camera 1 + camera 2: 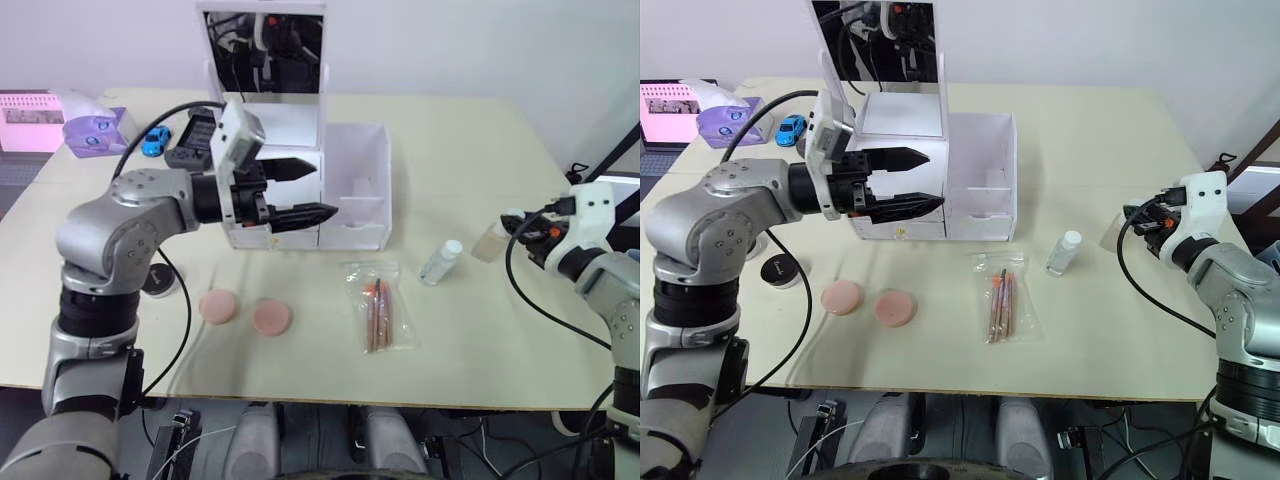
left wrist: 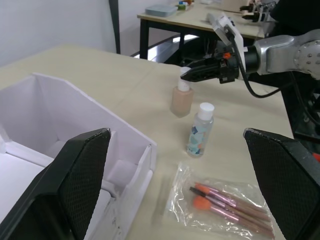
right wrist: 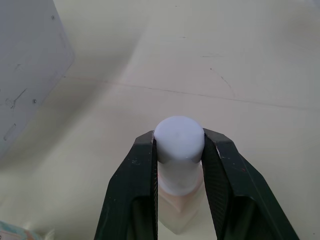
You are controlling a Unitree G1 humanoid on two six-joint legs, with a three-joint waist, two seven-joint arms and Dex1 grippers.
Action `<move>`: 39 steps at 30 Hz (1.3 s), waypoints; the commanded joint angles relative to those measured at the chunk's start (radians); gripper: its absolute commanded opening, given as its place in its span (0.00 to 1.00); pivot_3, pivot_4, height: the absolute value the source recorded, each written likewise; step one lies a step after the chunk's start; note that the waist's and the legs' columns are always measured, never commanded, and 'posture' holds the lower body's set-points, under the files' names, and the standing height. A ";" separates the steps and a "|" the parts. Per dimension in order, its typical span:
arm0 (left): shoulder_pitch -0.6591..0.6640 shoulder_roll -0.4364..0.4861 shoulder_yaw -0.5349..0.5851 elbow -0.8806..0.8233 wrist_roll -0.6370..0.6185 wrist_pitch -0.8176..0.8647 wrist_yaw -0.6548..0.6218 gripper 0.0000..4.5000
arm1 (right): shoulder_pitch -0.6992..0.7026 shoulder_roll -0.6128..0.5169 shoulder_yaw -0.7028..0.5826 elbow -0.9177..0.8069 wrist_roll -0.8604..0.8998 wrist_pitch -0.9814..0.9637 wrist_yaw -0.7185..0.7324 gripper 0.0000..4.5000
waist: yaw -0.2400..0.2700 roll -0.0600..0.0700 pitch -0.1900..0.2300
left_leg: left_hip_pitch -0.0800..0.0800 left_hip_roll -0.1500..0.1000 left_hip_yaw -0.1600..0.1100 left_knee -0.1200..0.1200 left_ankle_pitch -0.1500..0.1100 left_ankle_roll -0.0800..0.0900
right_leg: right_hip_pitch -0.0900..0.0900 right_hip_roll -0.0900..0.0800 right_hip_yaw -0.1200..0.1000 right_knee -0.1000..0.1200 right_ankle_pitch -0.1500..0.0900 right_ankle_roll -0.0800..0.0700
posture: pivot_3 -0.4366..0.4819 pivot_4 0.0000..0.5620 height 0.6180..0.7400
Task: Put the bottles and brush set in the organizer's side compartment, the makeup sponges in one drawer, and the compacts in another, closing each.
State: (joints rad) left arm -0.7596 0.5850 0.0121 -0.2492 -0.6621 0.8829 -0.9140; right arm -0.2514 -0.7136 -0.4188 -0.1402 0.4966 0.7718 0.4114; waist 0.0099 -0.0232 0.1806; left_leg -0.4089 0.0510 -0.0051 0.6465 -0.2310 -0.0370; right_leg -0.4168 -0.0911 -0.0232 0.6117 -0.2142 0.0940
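- Beige foundation bottle: my right gripper is clamped on its white cap; probably light, slippery, could swing.
- Left gripper gapes wide, empty, before the organizer.

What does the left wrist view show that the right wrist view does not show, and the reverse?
Left wrist view: the brush set in its clear bag, the patterned bottle, the open side compartment.
Right wrist view: from above, the right gripper has its jaws shut on the cap.
Both: the beige bottle standing upright on the table.
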 commanded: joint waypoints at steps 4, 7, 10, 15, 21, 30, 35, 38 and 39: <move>-0.041 -0.003 -0.012 0.003 0.008 -0.036 0.002 1.00 | -0.009 0.005 -0.013 -0.033 0.013 0.004 0.006 0.46 | 0.000 0.000 0.000 | 0.000 0.000 0.000 0.000 0.000 0.000 | 0.000 0.000 0.000 0.000 0.000 0.000 | 0.48 0.27 0.91; -0.042 0.002 -0.014 0.005 0.007 -0.039 0.001 1.00 | -0.007 0.002 -0.008 -0.040 0.004 0.003 0.006 0.76 | 0.000 0.000 0.000 | 0.000 0.000 0.000 0.000 0.000 0.000 | 0.000 0.000 0.000 0.000 0.000 0.000 | 0.48 0.27 0.91; -0.043 0.009 -0.020 0.011 0.015 -0.046 -0.001 1.00 | -0.003 0.001 -0.002 -0.039 -0.006 0.001 0.002 0.76 | 0.000 0.000 0.000 | 0.000 0.000 0.000 0.000 0.000 0.000 | 0.000 0.000 0.000 0.000 0.000 0.000 | 0.48 0.27 0.91; -0.046 0.006 -0.025 0.014 0.024 -0.051 0.000 1.00 | 0.001 0.008 0.006 -0.040 -0.011 -0.001 -0.004 0.76 | 0.000 0.000 0.000 | 0.000 0.000 0.000 0.000 0.000 0.000 | 0.000 0.000 0.000 0.000 0.000 0.000 | 0.48 0.27 0.91; -0.043 0.010 -0.030 0.017 0.036 -0.066 0.002 1.00 | 0.009 0.016 0.013 -0.025 -0.032 -0.020 -0.011 0.57 | 0.000 0.000 0.000 | 0.000 0.000 0.000 -0.001 0.000 0.000 | -0.001 0.000 0.000 0.000 0.000 0.000 | 0.48 0.27 0.91; -0.044 0.011 -0.026 0.022 0.047 -0.075 -0.003 1.00 | 0.016 0.004 -0.001 -0.019 -0.049 -0.040 -0.001 0.16 | 0.000 0.000 0.000 | 0.000 0.000 0.000 -0.001 0.000 0.000 | -0.001 0.000 0.000 0.000 -0.001 0.002 | 0.48 0.27 0.91; -0.042 0.023 -0.018 0.040 0.051 -0.089 -0.015 1.00 | -0.022 -0.039 -0.029 -0.052 -0.003 -0.017 0.052 0.16 | 0.000 0.001 0.001 | -0.001 0.000 0.000 -0.001 0.000 0.000 | -0.001 0.000 0.000 0.000 -0.002 0.004 | 0.48 0.27 0.91; -0.034 0.048 -0.001 0.058 0.047 -0.106 -0.039 1.00 | -0.100 -0.102 -0.037 -0.083 0.084 0.033 0.140 0.16 | -0.003 0.004 0.002 | -0.001 0.000 0.000 -0.001 0.000 0.000 | -0.001 0.000 0.000 0.000 -0.002 0.004 | 0.48 0.27 0.91; -0.029 0.060 0.005 0.065 0.046 -0.113 -0.049 1.00 | -0.142 -0.133 -0.032 -0.094 0.125 0.063 0.179 0.16 | -0.006 0.004 0.003 | -0.001 0.000 0.001 -0.001 0.000 0.000 | -0.002 0.000 0.001 0.000 -0.002 0.003 | 0.48 0.27 0.91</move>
State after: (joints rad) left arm -0.7807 0.6266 -0.0194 -0.1782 -0.6181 0.7967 -0.9446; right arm -0.3198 -0.7941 -0.4057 -0.1576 0.5481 0.8190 0.5314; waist 0.0035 -0.0187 0.1834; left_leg -0.4096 0.0510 -0.0040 0.6455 -0.2310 -0.0370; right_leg -0.4193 -0.0910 -0.0218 0.6115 -0.2163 0.0974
